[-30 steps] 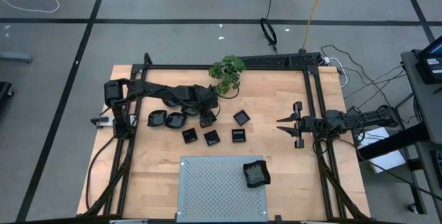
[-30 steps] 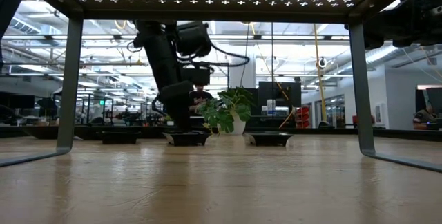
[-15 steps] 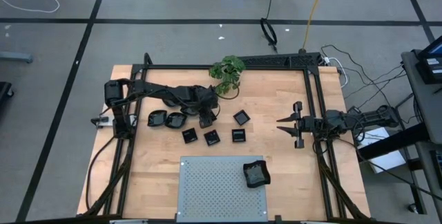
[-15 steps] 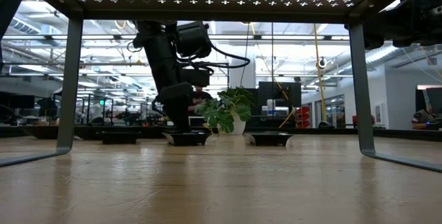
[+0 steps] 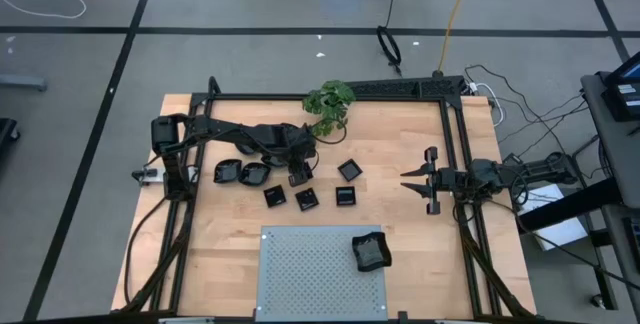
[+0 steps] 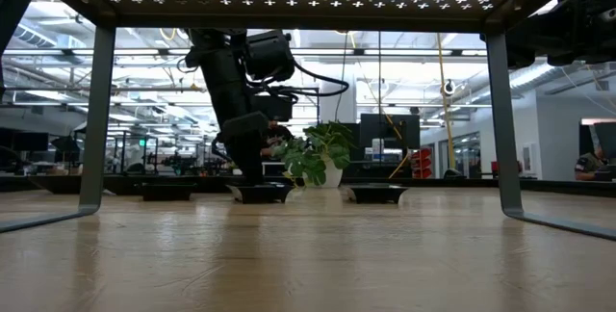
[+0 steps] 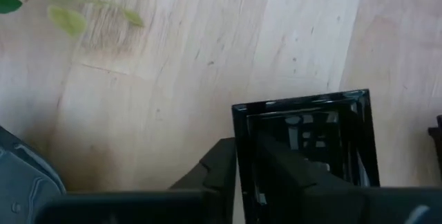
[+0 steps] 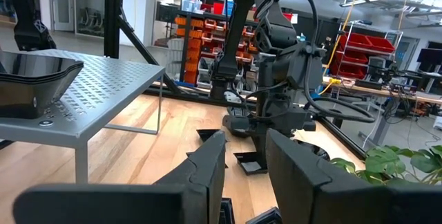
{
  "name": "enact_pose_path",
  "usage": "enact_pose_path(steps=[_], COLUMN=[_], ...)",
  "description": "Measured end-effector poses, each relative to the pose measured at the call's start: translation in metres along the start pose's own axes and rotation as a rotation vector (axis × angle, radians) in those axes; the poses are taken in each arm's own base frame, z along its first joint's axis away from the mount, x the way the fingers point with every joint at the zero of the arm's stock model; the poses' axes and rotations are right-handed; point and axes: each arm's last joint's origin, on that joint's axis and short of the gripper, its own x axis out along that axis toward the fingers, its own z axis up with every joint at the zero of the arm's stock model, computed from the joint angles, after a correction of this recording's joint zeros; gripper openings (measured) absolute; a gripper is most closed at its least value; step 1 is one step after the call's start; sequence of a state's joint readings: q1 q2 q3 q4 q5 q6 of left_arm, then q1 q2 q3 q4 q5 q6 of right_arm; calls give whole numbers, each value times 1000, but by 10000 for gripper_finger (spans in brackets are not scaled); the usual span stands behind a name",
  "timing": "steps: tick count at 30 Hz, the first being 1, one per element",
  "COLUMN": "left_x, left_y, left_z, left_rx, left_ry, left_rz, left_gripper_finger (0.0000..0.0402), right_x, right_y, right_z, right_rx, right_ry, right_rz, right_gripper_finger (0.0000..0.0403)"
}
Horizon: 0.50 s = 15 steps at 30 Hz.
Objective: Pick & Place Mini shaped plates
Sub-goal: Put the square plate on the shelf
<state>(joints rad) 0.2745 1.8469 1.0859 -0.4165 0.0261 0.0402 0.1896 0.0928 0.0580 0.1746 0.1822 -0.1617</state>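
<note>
My left gripper [image 5: 298, 173] points down near the table's middle and is shut on a square glossy black mini plate [image 7: 311, 134]. That plate rests flat on the wood. Several more mini plates lie around it: a few to its left [image 5: 240, 173], three in a row nearer the front [image 5: 307, 199], and one to its right [image 5: 349, 169]. Another plate [image 5: 370, 252] sits on the grey perforated panel [image 5: 300, 274]. My right gripper [image 5: 408, 181] hovers open at the table's right side, holding nothing. My left gripper pinches one side rim [image 7: 239, 124] of the square plate. One finger [image 7: 219, 165] is outside the wall and the other finger [image 7: 283, 172] is inside the dish. The fingers come from above, pointing down. The plate's base lies on the table.
A green leafy plant [image 5: 328, 107] stands just beyond my left gripper at the far edge. The raised grey panel takes up the near middle of the table. A black frame [image 5: 455, 154] runs along the table's sides and back. Bare wood lies between the plates and my right gripper.
</note>
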Motion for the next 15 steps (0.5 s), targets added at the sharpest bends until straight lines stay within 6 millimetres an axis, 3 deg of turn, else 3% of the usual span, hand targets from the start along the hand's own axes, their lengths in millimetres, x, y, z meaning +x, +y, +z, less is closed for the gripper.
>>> enact_pose_path(steps=[9,15], left_x=[0,-1], left_y=[0,0], left_z=[0,1], left_rx=[0,-38], left_ry=[-5,-6], left_rz=[-6,-9], left_gripper_finger=[12,12], right_x=[0,0], right_y=[0,0], right_z=[0,0], right_rx=[0,0], right_ry=[0,0], right_rz=[0,0], right_gripper_finger=[94,94])
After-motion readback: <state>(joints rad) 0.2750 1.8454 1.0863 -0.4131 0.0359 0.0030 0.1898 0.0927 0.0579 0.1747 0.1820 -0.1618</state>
